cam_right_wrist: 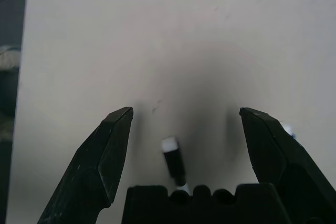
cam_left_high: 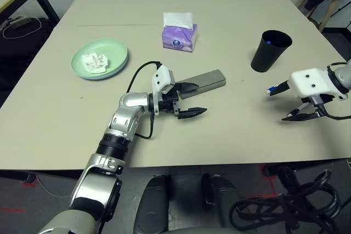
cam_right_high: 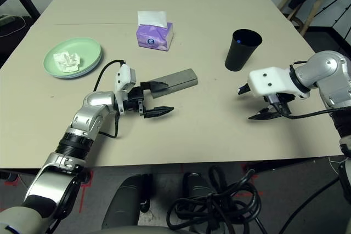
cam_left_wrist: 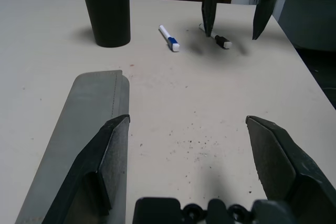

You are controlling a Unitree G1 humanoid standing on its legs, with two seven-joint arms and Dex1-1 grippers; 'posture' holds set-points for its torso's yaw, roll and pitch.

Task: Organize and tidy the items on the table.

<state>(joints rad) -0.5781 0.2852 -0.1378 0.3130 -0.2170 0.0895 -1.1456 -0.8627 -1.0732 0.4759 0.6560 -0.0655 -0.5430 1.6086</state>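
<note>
You have a beige table point(cam_left_high: 230, 130) with a thin seam across its far part. On it lie a green plate point(cam_left_high: 100, 57), a purple tissue box point(cam_left_high: 179, 36), a grey glasses case point(cam_left_high: 205, 82), a black cup point(cam_left_high: 270, 51), a white blue-capped pen point(cam_left_wrist: 169, 38) and a white black-capped pen.

Left arm: your silver forearm reaches up from the lower left toward the middle of the table point(cam_left_high: 230, 135), wrist bent so the hand points to your right.
Left gripper point(cam_left_high: 189, 100): held level and low over the table, its two black fingers point(cam_left_wrist: 100, 161) spread wide apart with nothing between them.
Right arm: it comes in from the right edge, wrist white and raised.
Right gripper point(cam_right_high: 258, 102): tilted steeply downward, above the table, fingers wide apart and empty.
</note>
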